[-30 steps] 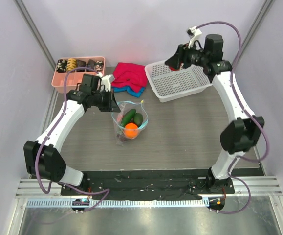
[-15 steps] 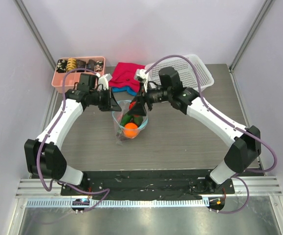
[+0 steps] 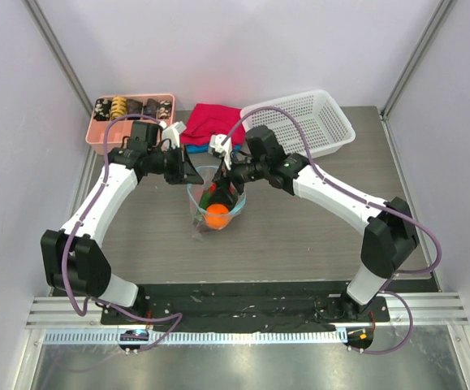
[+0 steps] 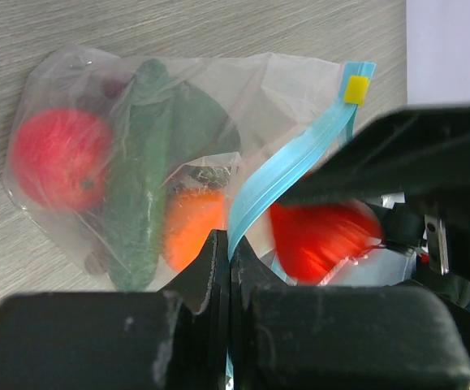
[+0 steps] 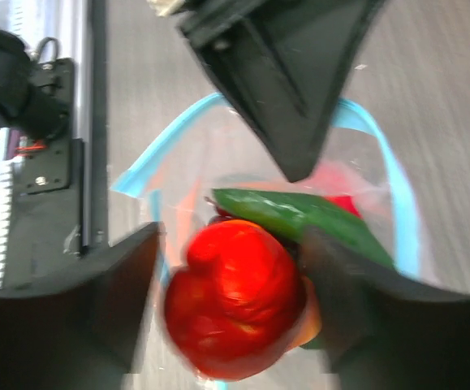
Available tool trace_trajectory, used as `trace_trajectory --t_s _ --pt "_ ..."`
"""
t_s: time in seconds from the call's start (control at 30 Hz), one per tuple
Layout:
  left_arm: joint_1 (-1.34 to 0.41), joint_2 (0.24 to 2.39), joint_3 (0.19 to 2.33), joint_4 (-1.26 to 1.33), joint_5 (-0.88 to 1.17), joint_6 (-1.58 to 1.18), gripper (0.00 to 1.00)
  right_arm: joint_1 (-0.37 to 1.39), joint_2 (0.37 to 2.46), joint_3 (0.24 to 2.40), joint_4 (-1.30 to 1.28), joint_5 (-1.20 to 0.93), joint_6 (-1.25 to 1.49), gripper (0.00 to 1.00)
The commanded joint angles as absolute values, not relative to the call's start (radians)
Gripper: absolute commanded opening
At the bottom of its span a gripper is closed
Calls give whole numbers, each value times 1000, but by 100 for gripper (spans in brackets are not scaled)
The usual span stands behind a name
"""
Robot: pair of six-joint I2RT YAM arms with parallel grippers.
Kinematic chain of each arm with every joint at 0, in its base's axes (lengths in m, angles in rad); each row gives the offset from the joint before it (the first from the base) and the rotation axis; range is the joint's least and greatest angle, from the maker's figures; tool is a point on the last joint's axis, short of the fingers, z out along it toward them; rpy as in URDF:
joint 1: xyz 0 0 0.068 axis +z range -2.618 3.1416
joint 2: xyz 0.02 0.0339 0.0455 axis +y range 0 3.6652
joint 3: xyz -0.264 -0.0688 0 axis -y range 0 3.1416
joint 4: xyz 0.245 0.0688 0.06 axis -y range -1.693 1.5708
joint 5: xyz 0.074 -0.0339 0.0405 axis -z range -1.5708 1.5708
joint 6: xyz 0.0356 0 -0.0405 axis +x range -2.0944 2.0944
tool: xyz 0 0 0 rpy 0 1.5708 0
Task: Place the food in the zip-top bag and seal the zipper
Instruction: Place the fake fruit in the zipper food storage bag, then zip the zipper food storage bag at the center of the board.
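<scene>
The clear zip-top bag [image 3: 215,205] lies mid-table with its mouth held up and open. My left gripper [image 3: 187,171] is shut on the blue zipper strip [image 4: 259,191] at the mouth's left side; its jaws [image 4: 230,241] pinch the strip. A yellow slider [image 4: 356,88] sits at the strip's end. Inside the bag lie a red tomato [image 4: 60,158], a green cucumber [image 4: 137,203] and an orange [image 4: 192,227]. My right gripper [image 3: 223,184] hangs over the open mouth, its fingers opening to let a red pepper [image 5: 235,301] go into the bag. The blue rim [image 5: 401,211] rings the pepper below.
A pink divided tray [image 3: 105,130] of snack pieces stands at the back left. A red cloth [image 3: 216,120] on a blue one lies behind the bag. A white mesh basket [image 3: 299,130] stands at the back right.
My right arm has swung from over the white basket to the bag, carrying the red pepper, and has lowered it to the open mouth. My left gripper has kept hold of the zipper strip.
</scene>
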State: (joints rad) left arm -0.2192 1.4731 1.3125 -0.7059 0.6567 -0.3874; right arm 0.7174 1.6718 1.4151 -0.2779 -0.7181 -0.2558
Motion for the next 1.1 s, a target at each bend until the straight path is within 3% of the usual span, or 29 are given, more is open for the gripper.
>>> trace_trajectory --t_s 0.0,0.03,0.2,0.33,0.4,0.53,0.83,0.93,0.97,1.03,1.07 --pt "-206 1474 1344 -664 701 -396 0 718 1632 1456 -222 -654 -304 94" --pt "-206 1474 1345 -664 703 -396 0 719 1615 1466 -230 -652 -292 98" --pt "-206 1473 1353 -663 710 -390 0 709 1530 1479 -273 -592 -178 97" --pt "-206 1463 1348 -667 706 -377 0 620 1471 1398 -313 -438 38 79" --pt "-204 1460 1342 -667 709 -371 0 586 1450 1333 -339 -407 63 75" --pt "-206 1460 1336 -667 715 -367 0 522 1454 1253 -337 -542 159 69" --pt "-207 1466 1336 -673 699 -354 0 522 1460 1147 -132 -696 327 66" --pt "-213 1471 1336 -673 707 -350 0 534 1489 1137 -114 -669 321 53" --pt "-218 1473 1338 -673 706 -344 0 535 1499 1135 -114 -661 324 39" --pt "-225 1473 1339 -681 700 -331 1 535 1520 1134 -113 -661 345 21" --pt "-227 1473 1344 -686 696 -319 1 535 1520 1132 -110 -666 362 1"
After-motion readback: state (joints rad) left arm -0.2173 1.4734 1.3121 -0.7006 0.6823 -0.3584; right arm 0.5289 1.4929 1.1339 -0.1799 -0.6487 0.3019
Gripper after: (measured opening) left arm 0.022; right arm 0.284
